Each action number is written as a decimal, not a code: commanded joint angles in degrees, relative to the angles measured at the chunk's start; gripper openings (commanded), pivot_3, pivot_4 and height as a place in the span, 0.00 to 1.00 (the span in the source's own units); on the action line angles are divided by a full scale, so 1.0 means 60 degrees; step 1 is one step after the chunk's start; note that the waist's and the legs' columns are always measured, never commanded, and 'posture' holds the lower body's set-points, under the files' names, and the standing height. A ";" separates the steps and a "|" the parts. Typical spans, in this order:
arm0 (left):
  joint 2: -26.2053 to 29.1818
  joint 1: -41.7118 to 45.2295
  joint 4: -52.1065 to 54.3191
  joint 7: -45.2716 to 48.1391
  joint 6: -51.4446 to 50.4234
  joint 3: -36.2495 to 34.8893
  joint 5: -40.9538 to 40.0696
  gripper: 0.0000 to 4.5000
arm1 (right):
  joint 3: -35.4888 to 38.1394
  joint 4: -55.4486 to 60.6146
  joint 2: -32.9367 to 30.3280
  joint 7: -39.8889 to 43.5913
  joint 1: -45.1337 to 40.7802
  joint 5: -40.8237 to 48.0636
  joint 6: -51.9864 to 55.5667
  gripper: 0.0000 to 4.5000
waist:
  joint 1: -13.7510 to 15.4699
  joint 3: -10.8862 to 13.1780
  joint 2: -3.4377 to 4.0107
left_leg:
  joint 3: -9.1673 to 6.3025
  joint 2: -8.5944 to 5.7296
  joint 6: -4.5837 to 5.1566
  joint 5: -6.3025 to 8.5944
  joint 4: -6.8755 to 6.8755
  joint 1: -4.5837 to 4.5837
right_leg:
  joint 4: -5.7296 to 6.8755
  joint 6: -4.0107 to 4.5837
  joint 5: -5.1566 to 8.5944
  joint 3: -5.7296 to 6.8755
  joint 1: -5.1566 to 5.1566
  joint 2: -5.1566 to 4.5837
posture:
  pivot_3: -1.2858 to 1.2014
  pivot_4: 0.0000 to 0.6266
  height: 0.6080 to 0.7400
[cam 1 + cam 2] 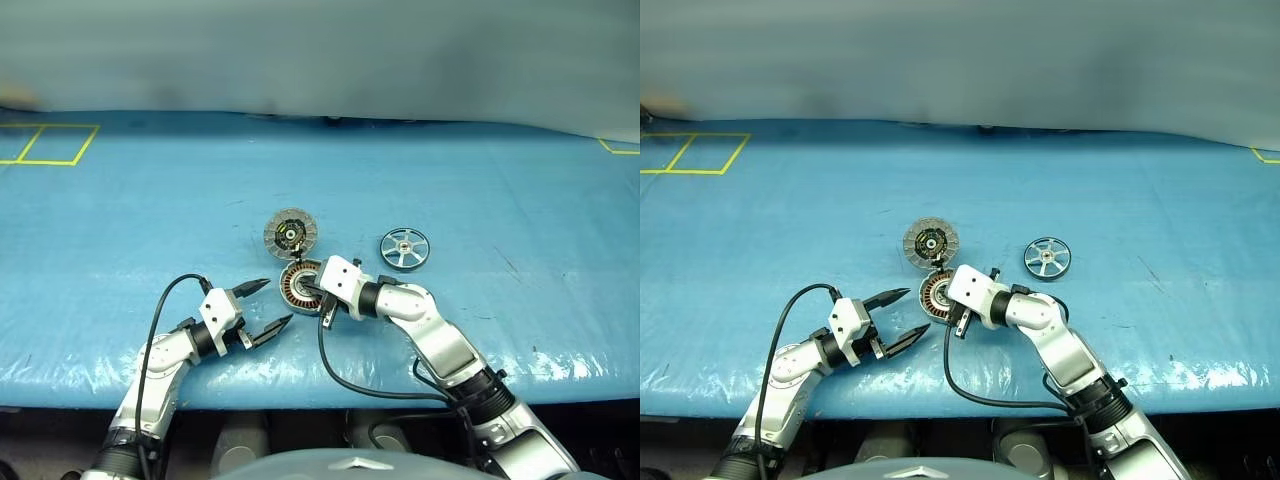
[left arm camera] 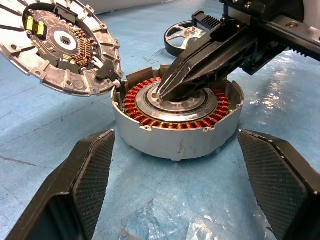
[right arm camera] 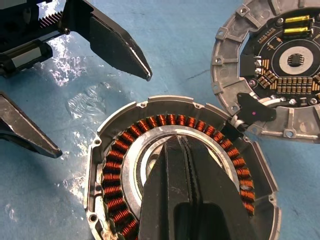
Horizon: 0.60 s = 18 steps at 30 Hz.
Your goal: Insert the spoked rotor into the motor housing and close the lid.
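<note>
From my station I see the motor housing [image 2: 176, 122] sitting open on the blue table cover [image 1: 120, 220], its ring of copper-brown windings facing up; the lid [image 1: 291, 233] lies flipped back flat on the far side of it, joined at the housing's edge, inner face up with its pale segmented rim and dark centre showing. My right gripper [image 2: 167, 92] comes in from the right, angled down, its two black fingers pressed together with nothing between them; their tips sit over the silvery central hub of the housing, inside the ring of windings, and look to be touching it, though I cannot be sure of contact. My left gripper [image 1: 268, 305] sits just beside the housing on its near-left side, pointing roughly level toward it with its fingers [image 2: 87, 172] spread wide and empty; in the left wrist view the housing lies ahead of the two pads, between their lines but past their tips, apart from both.

The spoked rotor [image 1: 405, 248] rests flat on the cover to the right of the housing and lid, near but clearly apart from them; it lies beyond the right arm's forearm, untouched by either gripper; yellow tape lines [image 1: 45, 145] mark the cover at the far left.
</note>
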State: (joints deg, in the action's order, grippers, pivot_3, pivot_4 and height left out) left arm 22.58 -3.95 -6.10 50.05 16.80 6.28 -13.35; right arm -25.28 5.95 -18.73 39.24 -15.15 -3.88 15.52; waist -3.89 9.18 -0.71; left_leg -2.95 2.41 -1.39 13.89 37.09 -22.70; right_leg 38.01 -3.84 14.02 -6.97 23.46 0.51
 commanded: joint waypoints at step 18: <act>-0.0103 0.0133 0.0111 0.0107 0.0163 -0.0028 -0.0100 0.92 | 0.1460 0.1356 0.0120 0.0031 0.0308 0.1515 0.0356 0.00 | 0.0008 0.0002 0.0002 | -0.0002 0.0000 0.0000 0.0000 -0.0002 -0.0021 | -0.0001 -0.0018 -0.0012 0.0001 0.0017 0.0000 | 0.52 0.24 1.00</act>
State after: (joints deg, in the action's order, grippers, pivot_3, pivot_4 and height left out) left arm 22.12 -3.57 -6.12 50.29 16.83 6.29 -12.98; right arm -18.36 11.33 -17.68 39.64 -13.23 4.19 17.64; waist -3.84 9.19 -0.70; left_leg -2.96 2.41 -1.39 13.89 37.08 -22.83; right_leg 38.00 -3.94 13.95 -6.97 23.56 0.51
